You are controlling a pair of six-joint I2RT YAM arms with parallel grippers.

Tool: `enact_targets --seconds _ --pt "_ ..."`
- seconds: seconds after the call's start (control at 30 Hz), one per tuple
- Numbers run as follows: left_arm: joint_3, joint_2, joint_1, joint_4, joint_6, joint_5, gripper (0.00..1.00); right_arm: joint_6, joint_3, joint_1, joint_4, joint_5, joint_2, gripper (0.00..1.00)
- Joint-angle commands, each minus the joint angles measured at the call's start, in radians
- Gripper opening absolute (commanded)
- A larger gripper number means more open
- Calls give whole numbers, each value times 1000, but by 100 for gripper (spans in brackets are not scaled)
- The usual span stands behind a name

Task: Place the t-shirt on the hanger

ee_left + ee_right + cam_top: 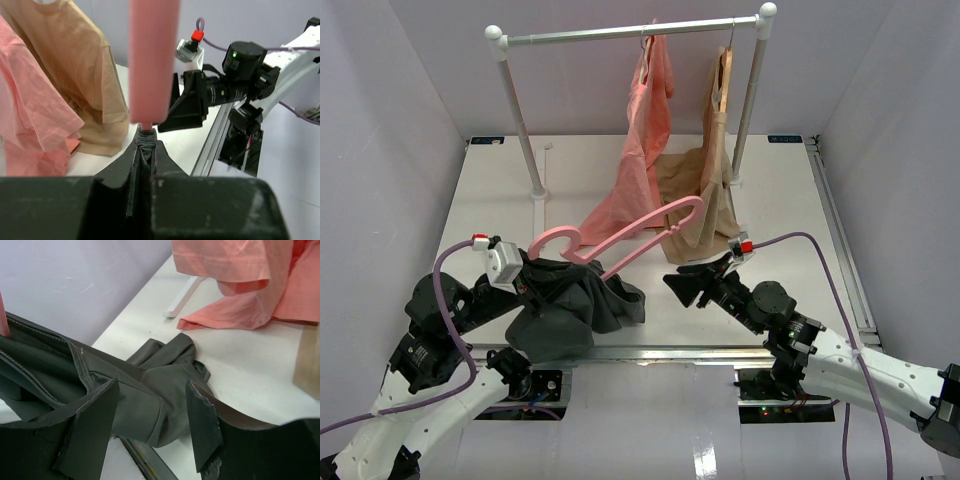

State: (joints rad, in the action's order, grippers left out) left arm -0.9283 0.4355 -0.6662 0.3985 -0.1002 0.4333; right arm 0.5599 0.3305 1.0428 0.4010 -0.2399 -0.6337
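My left gripper (533, 278) is shut on a fold of the dark grey t-shirt (570, 305), and the pink hanger (625, 240) sticks out from the same spot, slanting up toward the right. In the left wrist view the jaws (146, 142) pinch dark fabric (145, 137) with the hanger's bar (152, 60) rising straight from their tips. My right gripper (680, 285) is open, pointing left at the shirt. In the right wrist view a sleeve of the t-shirt (150, 385) lies between the spread fingers (95, 425). A sliver of hanger (2, 320) shows at the left edge.
A clothes rack (630, 32) stands at the back, its posts at left (525, 140) and right (745, 120). A salmon-pink garment (645, 150) and a tan garment (705, 200) on a wooden hanger hang from it, draping onto the table. A metal rail (700, 352) runs along the near edge.
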Motion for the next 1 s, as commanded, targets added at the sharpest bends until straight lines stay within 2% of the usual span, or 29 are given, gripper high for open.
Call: enact_targets --seconds 0.0,0.5,0.97 --pt "13 -8 0 -80 -41 -37 0 51 16 0 176 43 -63 61" --pt "49 18 0 -122 -39 -14 0 127 59 16 367 220 -290 60" --pt "80 22 2 -152 -16 -21 0 93 88 87 412 217 -389 61"
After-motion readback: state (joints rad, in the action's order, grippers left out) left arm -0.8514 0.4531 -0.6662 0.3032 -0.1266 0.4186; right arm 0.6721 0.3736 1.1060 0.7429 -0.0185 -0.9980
